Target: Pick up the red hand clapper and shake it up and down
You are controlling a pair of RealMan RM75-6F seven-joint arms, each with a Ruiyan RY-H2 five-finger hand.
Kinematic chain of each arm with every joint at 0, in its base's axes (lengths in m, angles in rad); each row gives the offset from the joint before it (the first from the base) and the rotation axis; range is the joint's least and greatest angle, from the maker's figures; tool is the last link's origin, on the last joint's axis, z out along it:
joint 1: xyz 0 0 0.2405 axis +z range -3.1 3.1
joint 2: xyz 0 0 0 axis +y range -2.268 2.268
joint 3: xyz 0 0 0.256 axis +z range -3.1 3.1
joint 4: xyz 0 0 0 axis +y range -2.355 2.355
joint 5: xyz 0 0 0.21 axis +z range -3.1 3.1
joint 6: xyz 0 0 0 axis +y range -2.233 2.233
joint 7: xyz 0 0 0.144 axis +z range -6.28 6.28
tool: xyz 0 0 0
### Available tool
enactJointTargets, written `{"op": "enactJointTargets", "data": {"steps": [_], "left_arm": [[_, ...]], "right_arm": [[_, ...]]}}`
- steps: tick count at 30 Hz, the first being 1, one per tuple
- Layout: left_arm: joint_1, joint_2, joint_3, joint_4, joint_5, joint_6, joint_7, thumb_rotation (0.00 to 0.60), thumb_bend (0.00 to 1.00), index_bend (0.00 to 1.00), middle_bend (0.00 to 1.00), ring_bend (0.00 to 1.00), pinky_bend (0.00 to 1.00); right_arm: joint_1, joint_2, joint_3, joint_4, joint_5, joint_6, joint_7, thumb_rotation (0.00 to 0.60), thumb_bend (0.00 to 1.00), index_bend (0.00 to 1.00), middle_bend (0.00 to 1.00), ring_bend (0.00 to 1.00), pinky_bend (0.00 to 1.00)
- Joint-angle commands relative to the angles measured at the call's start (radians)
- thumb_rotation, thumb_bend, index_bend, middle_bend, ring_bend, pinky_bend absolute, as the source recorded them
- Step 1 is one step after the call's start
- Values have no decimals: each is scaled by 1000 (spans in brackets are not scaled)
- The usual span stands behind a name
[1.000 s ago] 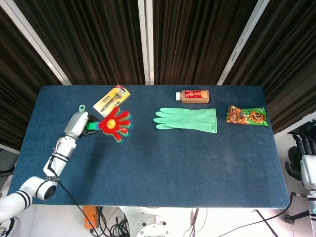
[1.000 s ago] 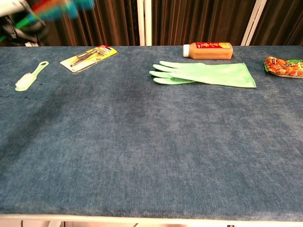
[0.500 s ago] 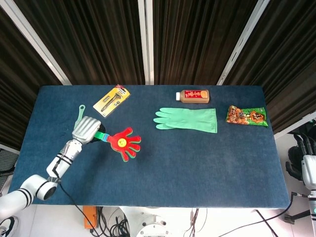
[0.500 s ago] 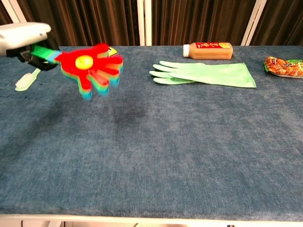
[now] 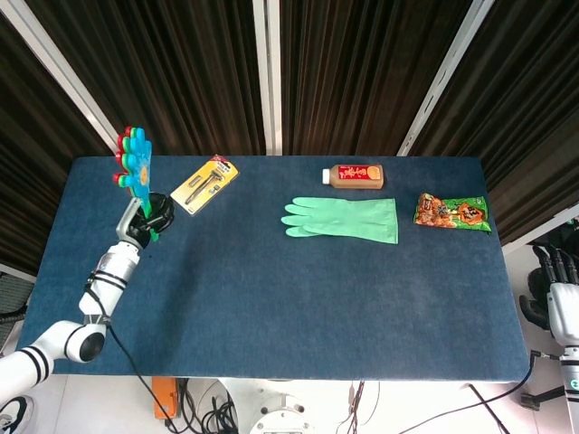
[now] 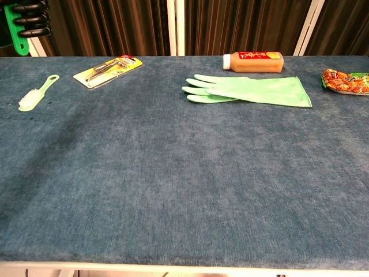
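My left hand (image 5: 149,214) hangs above the table's far left and grips the green handle (image 6: 17,36) of the red hand clapper (image 5: 134,163). The clapper stands upright, its palm-shaped head pointing up past the table's back edge, with the teal back layer facing the head camera and red showing at its rim. In the chest view only the dark fingers (image 6: 26,12) and the handle's end show at the top left corner; the clapper's head is cut off. My right hand (image 5: 561,303) hangs off the table's right side, low, holding nothing.
A pale green brush (image 6: 36,93) lies on the blue table (image 5: 271,307) below the left hand. Behind it sits a yellow tool pack (image 5: 205,183). A green rubber glove (image 5: 344,219), an orange bottle (image 5: 355,175) and a snack bag (image 5: 452,212) lie along the back right.
The left hand swung the clapper from nearly level over the table up to upright. The right hand stayed put.
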Motion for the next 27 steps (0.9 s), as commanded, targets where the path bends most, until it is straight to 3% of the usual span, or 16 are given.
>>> {"op": "enactJointTargets", "data": {"steps": [1,3,6,10,14,20,23,27], "left_arm": [[-23,-8,121,112,222,66,593,600,670,1000,1000,1000,1000],[-42,-43,194,216,339,111,913,600,670,1000,1000,1000,1000],[-59,-99,267,333,455,155,1218,600,670,1000,1000,1000,1000],[-77,-131,330,394,499,123,1346,600,670,1000,1000,1000,1000],[-82,-136,331,392,472,111,1377,600,670,1000,1000,1000,1000],[-66,-127,256,307,334,131,1187,600,670,1000,1000,1000,1000],[-40,-104,174,167,184,107,907,600,671,1000,1000,1000,1000],[1,-28,-11,-50,-90,-4,424,600,674,1000,1000,1000,1000]], "right_arm": [[1,-4,-3,4,3,-7,0,600,284,0,0,0,0],[3,-1,-9,6,1,-19,2,600,298,0,0,0,0],[6,6,-12,3,-5,-25,8,600,325,0,0,0,0],[5,9,-12,2,-10,-20,14,600,327,0,0,0,0],[6,9,-11,7,-3,-26,19,600,327,0,0,0,0],[5,7,-12,12,-5,-23,25,600,327,0,0,0,0],[4,6,-12,14,-5,-21,27,600,327,0,0,0,0],[3,5,-12,13,-7,-19,26,600,327,0,0,0,0]]}}
